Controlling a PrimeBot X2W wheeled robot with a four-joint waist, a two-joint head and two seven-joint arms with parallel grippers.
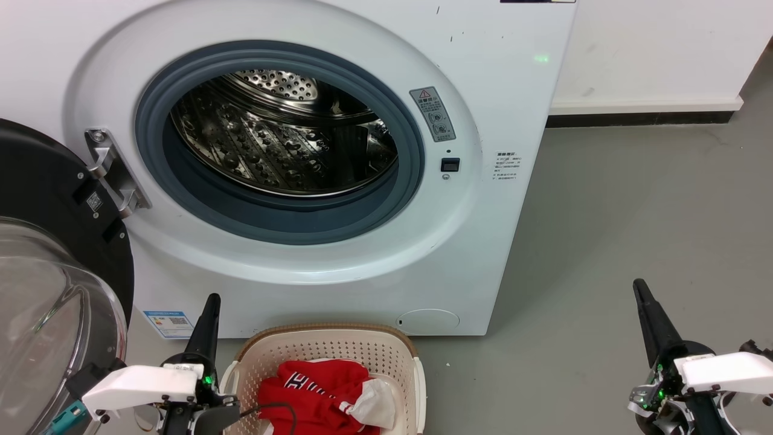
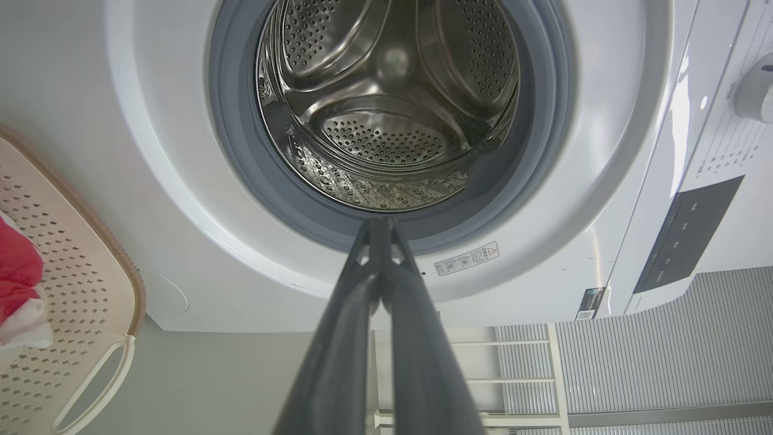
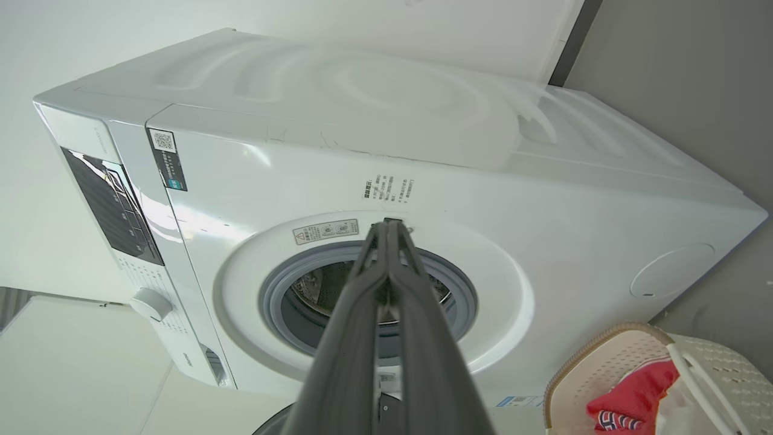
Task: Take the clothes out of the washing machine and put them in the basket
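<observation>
Both clothes (image 1: 320,396) inside the basket (image 1: 329,349)

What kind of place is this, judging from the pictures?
Probably a laundry corner of a home or test room: a large white front-loading washing machine, a cream perforated plastic laundry basket holding red and white clothes, and a grey floor.

- The washing machine (image 1: 501,229), white and front-loading, stands with its dark glass door (image 1: 36,181) swung open to the left. The grey-rimmed porthole shows the perforated steel drum (image 1: 284,145).
- The basket (image 1: 326,331), cream perforated plastic with a brown woven-look rim, sits upright just in front of the machine's base.
- A red garment (image 1: 314,396) with white lettering lies crumpled in the basket, with a white cloth (image 1: 377,403) touching its right side.
</observation>
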